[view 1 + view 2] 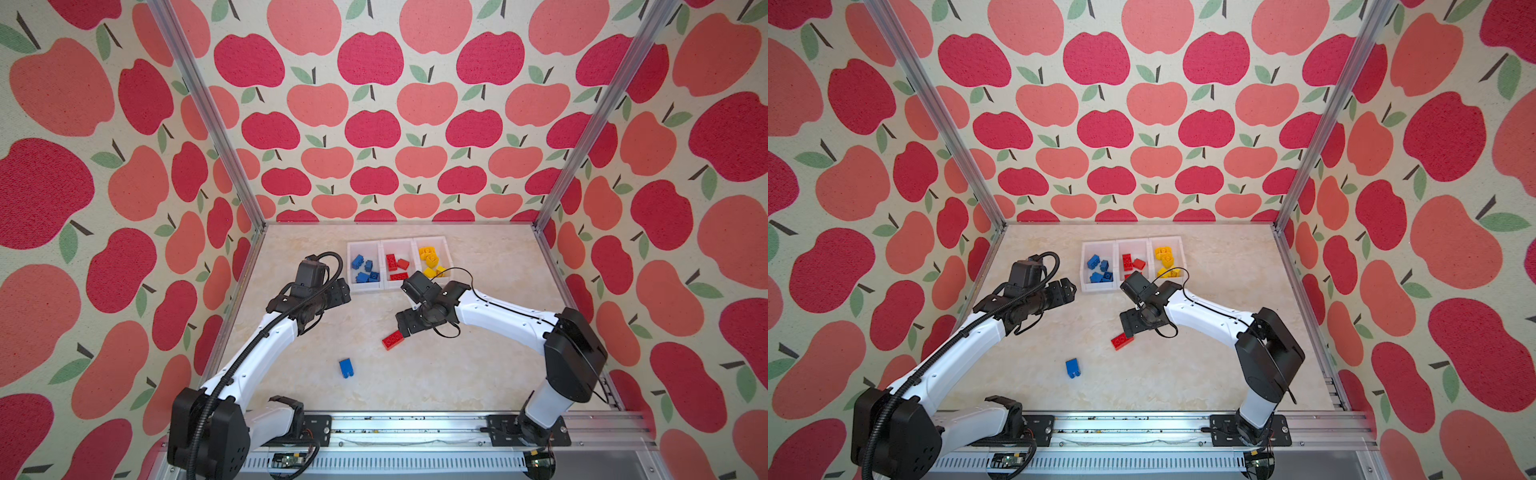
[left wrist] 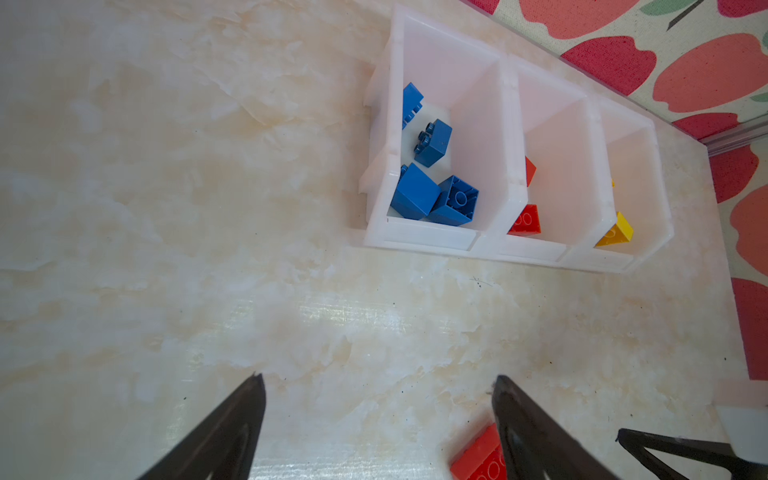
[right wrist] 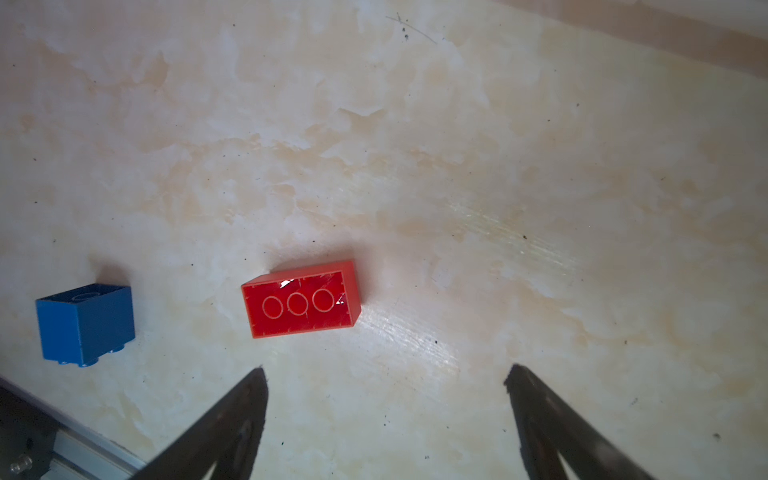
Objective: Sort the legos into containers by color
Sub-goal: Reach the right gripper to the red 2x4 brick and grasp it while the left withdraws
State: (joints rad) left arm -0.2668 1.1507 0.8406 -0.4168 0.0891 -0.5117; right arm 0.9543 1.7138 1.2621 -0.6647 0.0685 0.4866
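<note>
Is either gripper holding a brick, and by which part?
Nothing is held. The left gripper and right gripper both stand open and empty; the red brick lies free on the table.

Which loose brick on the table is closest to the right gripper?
The red oblong brick, just beside the right gripper; the blue brick lies farther off.

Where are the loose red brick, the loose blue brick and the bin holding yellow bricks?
loose red brick [image 3: 301,299], right wrist view, on its hollow underside.
loose blue brick [image 3: 85,326], right wrist view, on its side face.
bin holding yellow bricks [image 1: 432,242], in a top view, on its far wall.
</note>
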